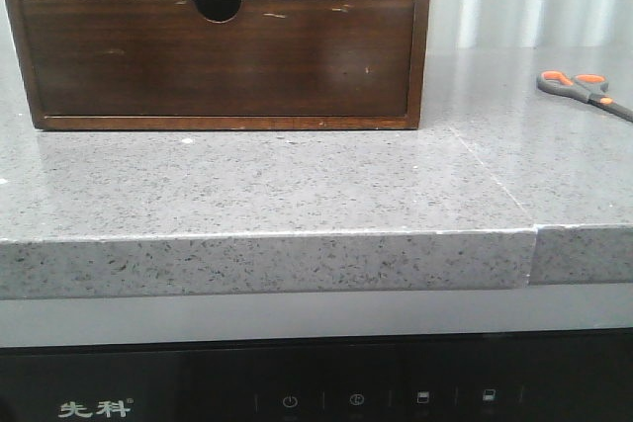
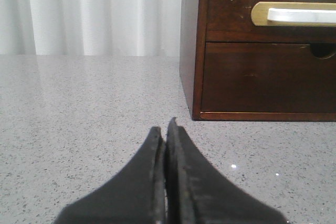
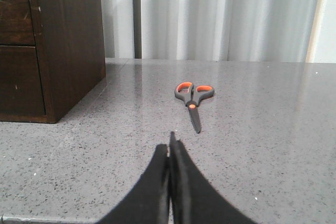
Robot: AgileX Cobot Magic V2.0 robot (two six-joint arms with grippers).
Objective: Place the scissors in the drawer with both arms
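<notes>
The scissors (image 1: 584,91) lie flat on the grey speckled countertop (image 1: 297,185), well to the right of the dark wooden cabinet (image 1: 218,42), with their blades shut and their orange-lined loops toward the cabinet in the front view. The drawer (image 2: 270,17), the upper one with the cream-white panel rimmed in tan, sits pushed in flush above the plain lower drawer (image 1: 213,56) with its semicircular notch, which is also closed. The left gripper (image 2: 165,129) has its two dark fingers pressed together with nothing between them, hovering over bare counter a little way from the cabinet's front left corner. The right gripper (image 3: 170,142) is likewise pinched closed and empty, low over the counter, pointing toward the scissors (image 3: 193,99), whose blade tip lies just beyond the fingertips without touching them. White pleated curtains (image 3: 226,14) hang behind the counter.
</notes>
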